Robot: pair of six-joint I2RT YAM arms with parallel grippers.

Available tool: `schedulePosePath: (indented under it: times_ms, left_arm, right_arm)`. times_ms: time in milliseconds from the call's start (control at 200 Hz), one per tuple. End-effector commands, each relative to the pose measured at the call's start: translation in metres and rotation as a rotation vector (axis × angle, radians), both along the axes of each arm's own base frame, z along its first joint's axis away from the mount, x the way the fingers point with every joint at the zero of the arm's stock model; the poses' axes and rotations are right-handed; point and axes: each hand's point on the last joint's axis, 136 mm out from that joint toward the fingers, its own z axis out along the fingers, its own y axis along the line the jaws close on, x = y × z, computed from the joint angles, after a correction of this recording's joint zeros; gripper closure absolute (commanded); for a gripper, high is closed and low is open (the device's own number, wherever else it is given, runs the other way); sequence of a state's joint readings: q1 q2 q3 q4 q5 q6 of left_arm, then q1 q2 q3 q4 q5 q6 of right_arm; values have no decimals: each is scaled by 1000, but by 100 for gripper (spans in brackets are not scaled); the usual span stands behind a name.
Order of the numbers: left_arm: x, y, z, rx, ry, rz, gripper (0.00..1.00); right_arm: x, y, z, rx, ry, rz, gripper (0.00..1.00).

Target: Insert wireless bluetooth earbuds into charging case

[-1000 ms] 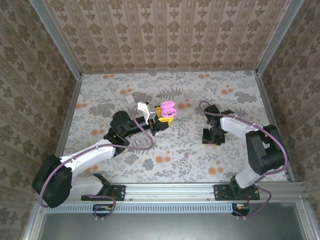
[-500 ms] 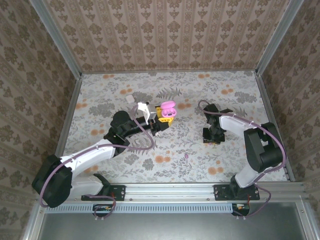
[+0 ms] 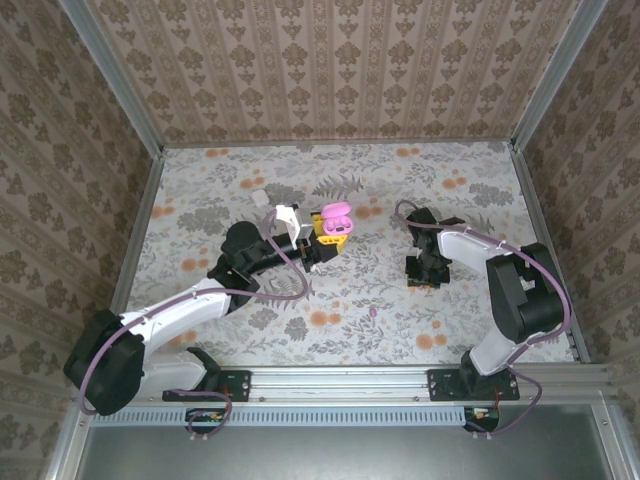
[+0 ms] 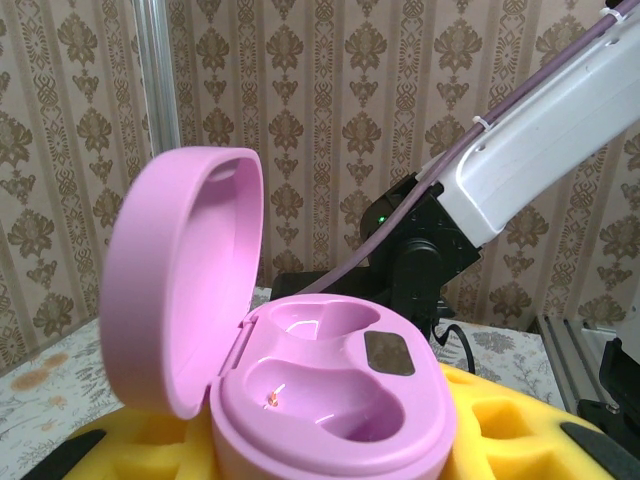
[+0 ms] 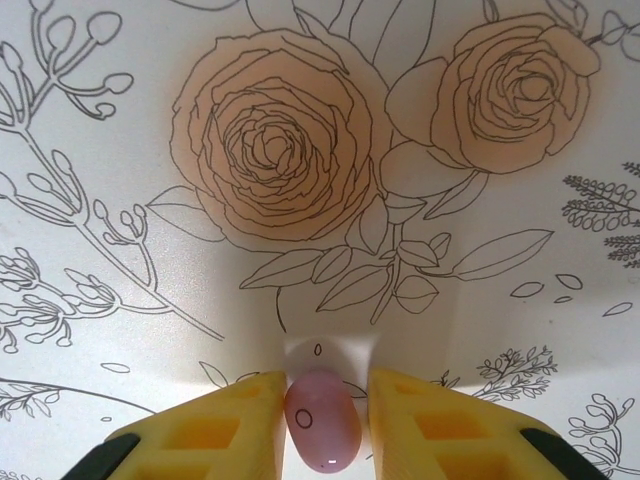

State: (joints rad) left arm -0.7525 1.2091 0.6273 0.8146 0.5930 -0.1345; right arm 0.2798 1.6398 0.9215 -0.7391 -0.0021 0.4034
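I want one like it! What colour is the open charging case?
Pink all over. The left wrist view shows the charging case best.

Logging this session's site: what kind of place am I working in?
Probably a staged robot test cell, not a real room: wallpaper-covered panel walls held in aluminium frame posts, a flower-print table cover, and both arms bolted to a metal rail at the near edge.
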Motion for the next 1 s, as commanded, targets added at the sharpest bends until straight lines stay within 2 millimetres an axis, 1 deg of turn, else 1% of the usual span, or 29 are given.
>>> schedulePosePath:
  times_ms: [0,130,365,520,580,675,730,825,850,860,875,995]
  left_arm:
    - [-2,-1,7,-12,-35,0,65]
    - [-2,-1,7,-11,-34,2,65]
    - [-1,0,7,-10,-32,6,65]
    - [-1,0,6,-10,-31,6,65]
    - [-1,0,6,-10,-31,8,65]
    - [0,0,5,-6,-27,8,65]
    - [0,-1,4,-3,-25,8,65]
    - [2,-2,0,3,-17,12,65]
    - [3,-2,-1,4,-15,15,65]
    - [3,-2,-1,5,-15,13,65]
    - [3,-3,-2,5,-13,14,65]
    - [6,-6,-7,5,0,12,65]
  right_arm:
    - [-1,-5,1,-39,16,22,74]
    - [-1,-6,4,-46,9,23,75]
    - [2,-5,17,-17,-38,6,76]
    - [1,-5,19,2,-46,-9,77]
    - [1,-3,20,22,-48,-11,77]
    - [2,9,27,107,-70,-21,76]
    - [5,21,37,188,-97,-28,76]
    - [14,44,67,343,-187,-43,76]
    - [16,49,72,379,-195,-47,76]
    - [17,52,82,401,-226,-44,76]
    - [19,55,90,426,-246,-42,76]
    - [27,73,141,570,-360,-31,76]
